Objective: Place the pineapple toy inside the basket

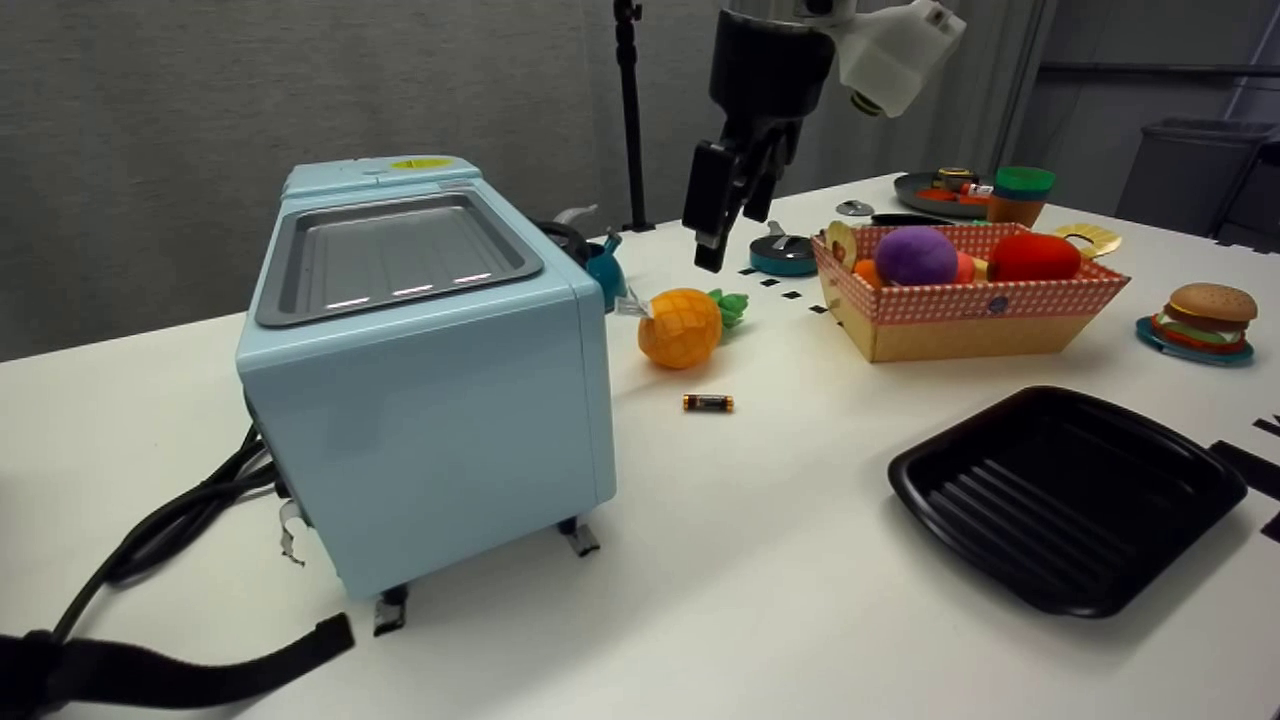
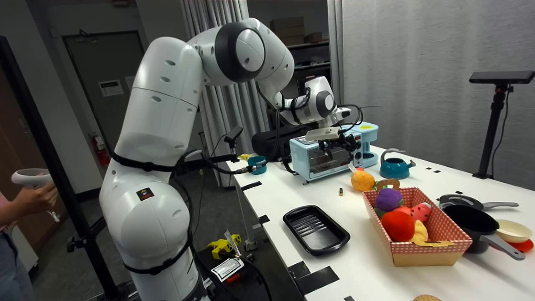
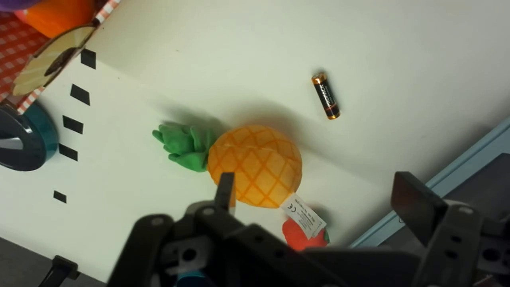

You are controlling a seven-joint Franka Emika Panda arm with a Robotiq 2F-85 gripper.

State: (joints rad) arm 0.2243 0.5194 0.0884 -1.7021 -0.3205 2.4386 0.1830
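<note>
The pineapple toy is orange-yellow with a green tuft and a white tag. It lies on its side on the white table in both exterior views point(image 1: 682, 328) point(image 2: 363, 181) and in the wrist view point(image 3: 255, 165). The tan basket with red-checked lining stands in both exterior views point(image 1: 970, 338) point(image 2: 424, 260), holding several soft toys. Its edge shows at the wrist view's upper left point(image 3: 18, 56). My gripper is open and empty above the table in both exterior views point(image 1: 733, 232) point(image 2: 339, 147). In the wrist view its fingers point(image 3: 312, 177) are wide apart; the left one overlaps the toy's lower edge.
A light-blue toaster oven point(image 1: 480, 440) stands close beside the toy. A battery point(image 3: 326, 95) and a small red toy point(image 3: 301, 235) lie near it. A black ridged tray point(image 1: 1065, 500), a toy burger point(image 1: 1205, 315), a teal kettle point(image 2: 395, 168) and pans point(image 2: 472, 225) are also on the table.
</note>
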